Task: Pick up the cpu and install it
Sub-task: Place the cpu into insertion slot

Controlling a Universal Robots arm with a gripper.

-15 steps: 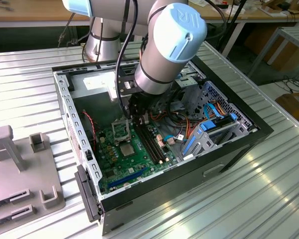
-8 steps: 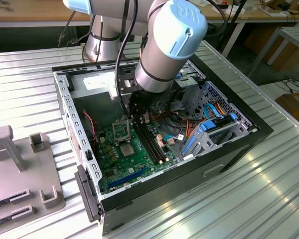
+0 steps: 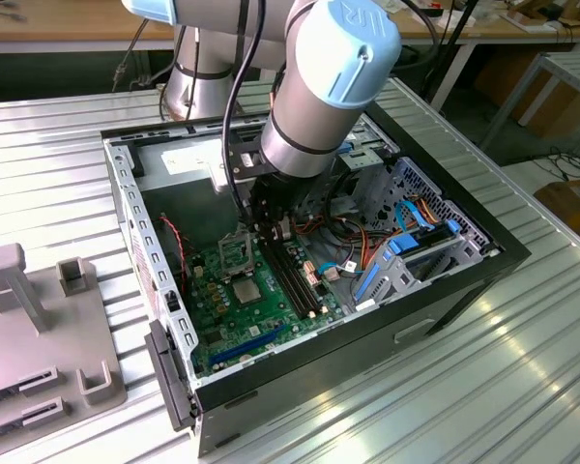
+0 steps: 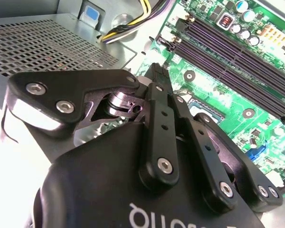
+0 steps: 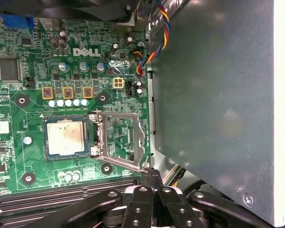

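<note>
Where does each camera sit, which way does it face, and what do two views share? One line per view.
Exterior view: off the arm, above the table, looking down into the open computer case; the arm reaches in.
First wrist view: on the arm, looking past the shut gripper at the motherboard and the cpu.
Second wrist view: on the arm, behind the gripper's linkage, facing the memory slots.
Shared: both wrist views show the gripper and the green motherboard.
</note>
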